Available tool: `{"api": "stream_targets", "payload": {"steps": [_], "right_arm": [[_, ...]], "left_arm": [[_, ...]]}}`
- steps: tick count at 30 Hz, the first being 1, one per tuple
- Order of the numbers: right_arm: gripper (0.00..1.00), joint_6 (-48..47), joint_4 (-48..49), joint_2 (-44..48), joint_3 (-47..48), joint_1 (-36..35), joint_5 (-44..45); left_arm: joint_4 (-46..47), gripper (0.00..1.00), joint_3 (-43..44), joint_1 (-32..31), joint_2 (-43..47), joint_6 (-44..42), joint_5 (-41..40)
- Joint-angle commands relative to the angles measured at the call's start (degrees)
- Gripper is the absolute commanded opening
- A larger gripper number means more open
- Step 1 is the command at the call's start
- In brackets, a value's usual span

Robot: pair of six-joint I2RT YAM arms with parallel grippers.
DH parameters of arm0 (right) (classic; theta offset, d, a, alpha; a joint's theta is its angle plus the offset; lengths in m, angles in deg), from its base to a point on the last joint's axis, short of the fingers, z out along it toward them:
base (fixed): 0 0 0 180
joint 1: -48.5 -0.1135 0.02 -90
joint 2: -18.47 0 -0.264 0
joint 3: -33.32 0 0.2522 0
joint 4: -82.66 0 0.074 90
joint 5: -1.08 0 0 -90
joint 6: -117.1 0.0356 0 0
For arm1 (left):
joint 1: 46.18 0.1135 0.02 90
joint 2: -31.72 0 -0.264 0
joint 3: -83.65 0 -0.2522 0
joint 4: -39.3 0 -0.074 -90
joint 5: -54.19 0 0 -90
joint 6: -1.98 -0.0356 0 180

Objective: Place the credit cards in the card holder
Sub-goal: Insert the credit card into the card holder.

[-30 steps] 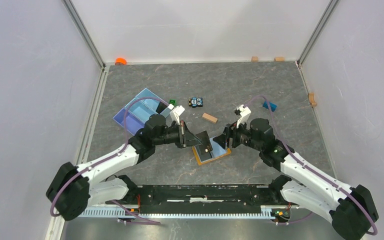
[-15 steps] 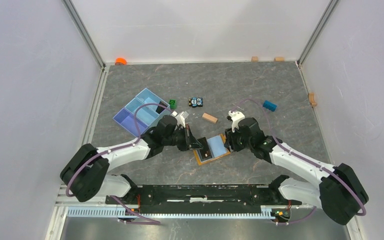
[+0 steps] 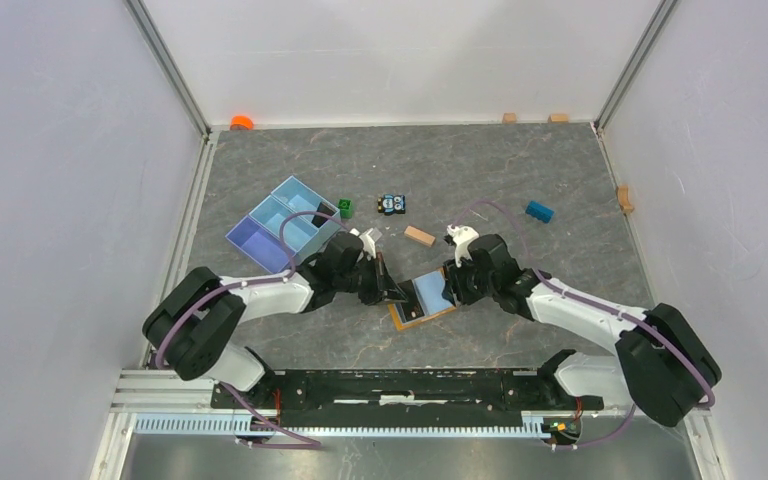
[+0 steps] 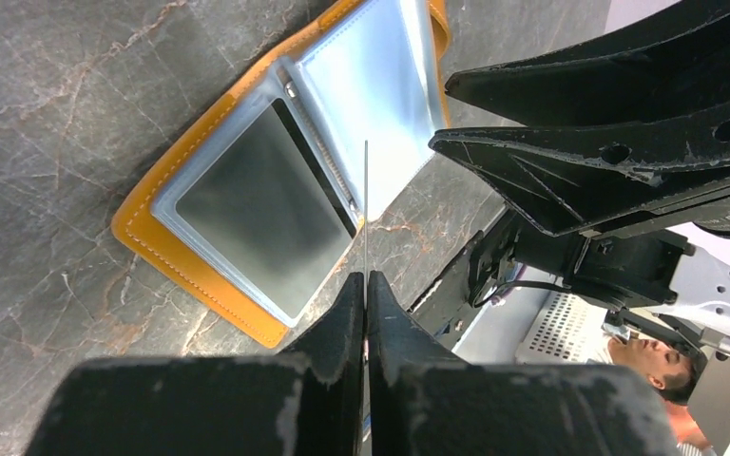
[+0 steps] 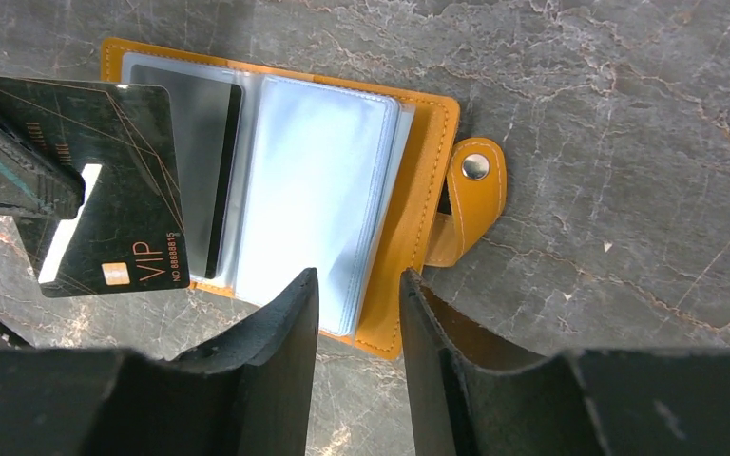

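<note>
The left hand is squeezed tight on the black card. It holds the card up in the air, just over the left side of the card holder. So this card is not in a pocket yet. I think that is the job left to do: slide it down into a clear pocket and let go.

The card holder lies open like a book on the bench, in the upper middle of the right wrist view. Its orange strap with the shiny snap sticks out to the right. The left pocket looks dark grey, and the pale blue pages lie beside it. I cannot tell if a card already sits in either one, so I cannot say how many cards are done.

The right hand is about a third open. Its two fingers stand one on each side of the lower edge of the pale blue pages. It holds nothing that I can see, and I cannot tell if it touches the pages. I think it is there to keep the pages steady while the black card goes in.
</note>
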Motion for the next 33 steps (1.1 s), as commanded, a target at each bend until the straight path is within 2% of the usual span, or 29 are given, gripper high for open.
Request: {"api": "stream_targets", "payload": {"steps": [1,16,33], "right_arm": [[0.41,-1.0,3.2,-1.7,0.1,0.0,-0.6],[0.15,0.9,-0.5,-5.2,-1.1,0.0,6.9],[0.09,1.5,-0.5,-5.5,-2.2,0.0,7.2]], "left_arm": [[4.2,0.02,2.4,-0.3,-2.2,1.6,-0.7],[7.4,0.02,3.6,-0.3,-7.7,3.6,-1.4],[13.3,0.02,1.9,0.9,-12.4,10.4,0.8]]}}
